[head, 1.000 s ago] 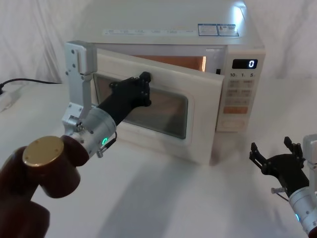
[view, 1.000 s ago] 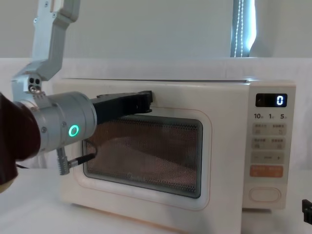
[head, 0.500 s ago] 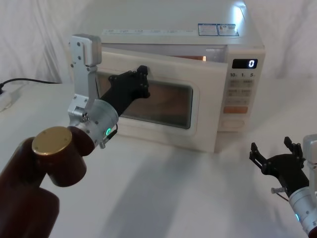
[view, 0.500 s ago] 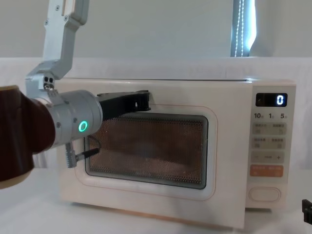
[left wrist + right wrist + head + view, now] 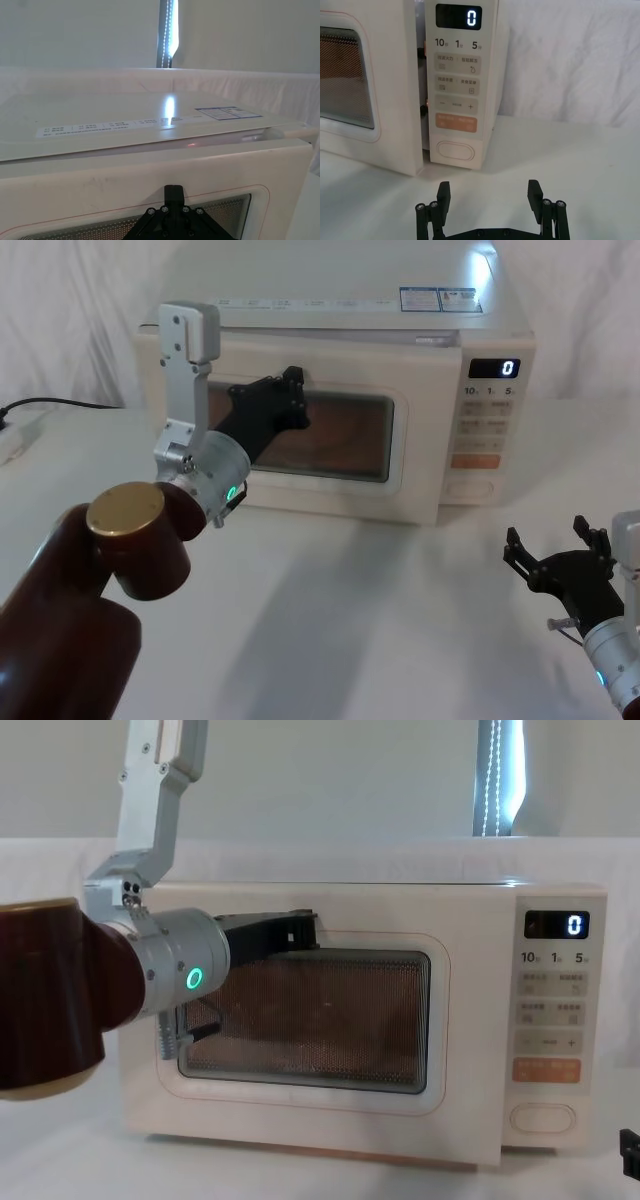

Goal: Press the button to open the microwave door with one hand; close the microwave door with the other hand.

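Microwave (image 5: 400,360) centre of table, door nearly flush. Left gripper (image 5: 290,400) against door's upper window edge, finger gap unclear. Push square until latch seats. Right gripper (image 5: 490,197) wide, parked before button (image 5: 454,150).

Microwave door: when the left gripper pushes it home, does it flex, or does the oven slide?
The door looks rigid: flat framed panel, probably swings without flexing. The microwave looks boxy and wide-based, so probably stays put. Left gripper presses high on the door.
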You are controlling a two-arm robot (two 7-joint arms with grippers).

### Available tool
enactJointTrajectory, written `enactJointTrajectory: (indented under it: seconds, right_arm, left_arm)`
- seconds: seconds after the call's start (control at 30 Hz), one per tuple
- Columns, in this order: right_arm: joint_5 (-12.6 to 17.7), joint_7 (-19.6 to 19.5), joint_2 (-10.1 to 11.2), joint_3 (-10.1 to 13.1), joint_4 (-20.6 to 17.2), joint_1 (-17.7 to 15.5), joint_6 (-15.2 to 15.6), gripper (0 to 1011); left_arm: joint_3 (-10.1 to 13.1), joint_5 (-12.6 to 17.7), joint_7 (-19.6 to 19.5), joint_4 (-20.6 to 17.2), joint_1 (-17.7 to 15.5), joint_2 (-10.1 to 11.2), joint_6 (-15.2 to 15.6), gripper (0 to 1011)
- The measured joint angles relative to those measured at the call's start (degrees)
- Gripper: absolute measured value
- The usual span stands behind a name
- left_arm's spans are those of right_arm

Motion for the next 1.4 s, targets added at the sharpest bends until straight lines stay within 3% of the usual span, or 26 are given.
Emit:
enactJointTrajectory:
  seconds: [0.9,1.4]
  right_arm:
    - [0.0,0.0,0.0,0.0,0.0,0.0,0.0,1002]
    - [0.0,0.0,0.0,0.0,0.0,0.0,0.0,1002]
  left_arm:
    - [-2.0,4.1,0.6,5.9,-3.1,-3.1,-1.2,0]
    - [-3.4,4.4,0.6,5.0,-2.4,-3.9,-0.4,0]
